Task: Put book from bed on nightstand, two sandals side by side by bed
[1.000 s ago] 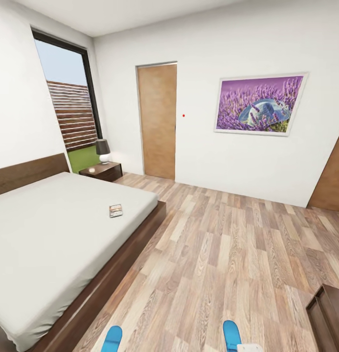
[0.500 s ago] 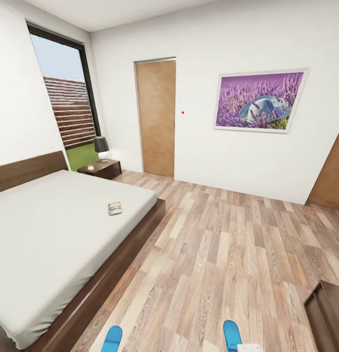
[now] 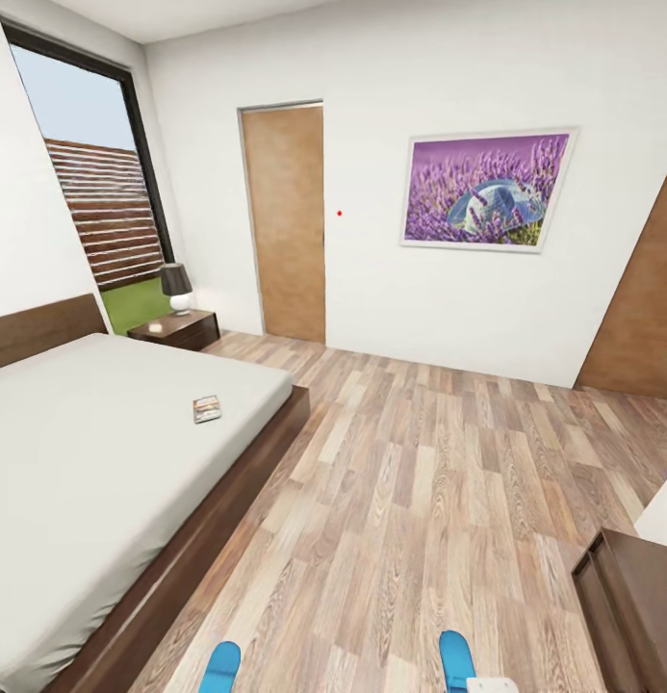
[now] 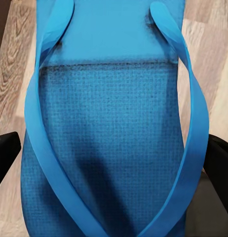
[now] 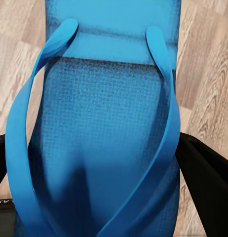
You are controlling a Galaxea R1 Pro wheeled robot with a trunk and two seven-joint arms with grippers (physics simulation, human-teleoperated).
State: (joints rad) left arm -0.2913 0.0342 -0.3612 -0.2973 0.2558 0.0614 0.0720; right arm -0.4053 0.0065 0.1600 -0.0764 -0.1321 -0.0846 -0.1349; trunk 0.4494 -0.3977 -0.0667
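You are carrying both sandals. In the left wrist view the left end effector (image 4: 111, 163) has its dark fingers (image 4: 6, 153) on either side of the left sandal (image 4: 111, 123), clamped on the sole. In the right wrist view the right end effector (image 5: 106, 168) grips the right sandal (image 5: 106, 123) the same way. Each sandal's long axis runs straight out along its fingers, strap side up toward the camera, with plank floor (image 5: 208, 74) beneath.

In the head view the two blue tips sit at the bottom edge, the left one (image 3: 219, 666) just off the bed's near corner, the right one (image 3: 455, 659) well apart from it over open floor. The coming move likely turns on that gap: the bed (image 3: 92, 452) lies to your left, so the left arm is nearer its frame and the right sandal must travel leftward to lie parallel beside its mate.

Farther off, the book (image 3: 207, 409) still lies flat on the mattress near the bed's floor-side edge. Beyond it one nightstand (image 3: 174, 329) stands by the headboard, carrying a lamp (image 3: 176, 286).

Count: two sandals, one book, one bed, one nightstand in sight, one lamp.
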